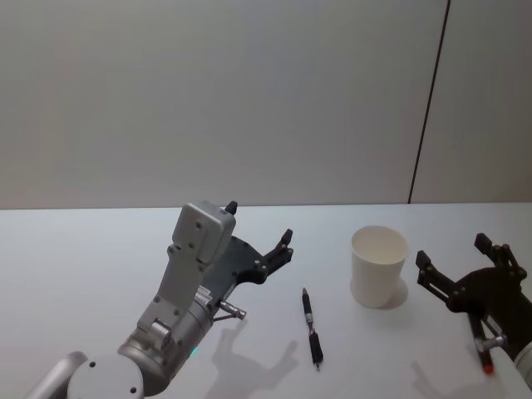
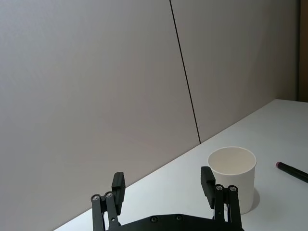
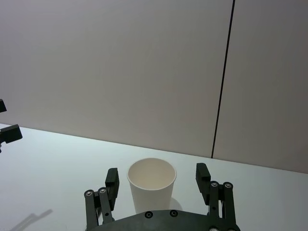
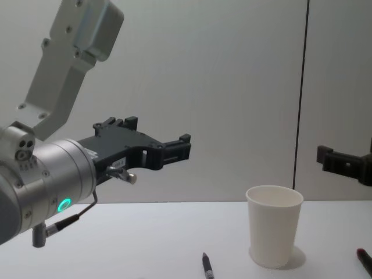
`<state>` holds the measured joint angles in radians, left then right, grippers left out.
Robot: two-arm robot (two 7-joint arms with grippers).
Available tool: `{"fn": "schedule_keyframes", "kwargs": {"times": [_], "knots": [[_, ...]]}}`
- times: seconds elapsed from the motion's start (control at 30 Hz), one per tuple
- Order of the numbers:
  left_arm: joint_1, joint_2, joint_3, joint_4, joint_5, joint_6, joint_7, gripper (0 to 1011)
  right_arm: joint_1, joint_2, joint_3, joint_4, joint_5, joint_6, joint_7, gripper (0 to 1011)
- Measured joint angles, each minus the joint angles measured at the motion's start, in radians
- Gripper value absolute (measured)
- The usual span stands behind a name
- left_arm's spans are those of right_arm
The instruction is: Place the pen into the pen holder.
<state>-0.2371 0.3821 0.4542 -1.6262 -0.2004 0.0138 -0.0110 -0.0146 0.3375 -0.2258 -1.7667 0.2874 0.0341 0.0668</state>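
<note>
The left gripper [image 1: 259,221] hangs open and empty above the bench [image 1: 83,266], the black pen [image 1: 312,328] lying flat below to its right, while the right gripper [image 1: 453,249] is open and empty, the pen holder [image 1: 379,266] upright just to its left.

The white table [image 1: 100,274] carries a black pen [image 1: 311,328] lying at lower centre and an upright white paper cup [image 1: 378,270] to its right.

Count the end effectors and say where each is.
2. The left end effector hovers open, left of the pen; the right end effector, open too, is right of the pen holder.
</note>
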Motion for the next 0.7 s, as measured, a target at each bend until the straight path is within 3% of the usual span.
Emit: {"fn": "schedule_keyframes", "kwargs": {"times": [0.7], "knots": [[0.000, 0.000, 0.000, 0.000, 0.000, 0.000, 0.000, 1000, 0.000, 0.000, 0.000, 0.000, 0.000, 0.000, 0.000, 1001]]}}
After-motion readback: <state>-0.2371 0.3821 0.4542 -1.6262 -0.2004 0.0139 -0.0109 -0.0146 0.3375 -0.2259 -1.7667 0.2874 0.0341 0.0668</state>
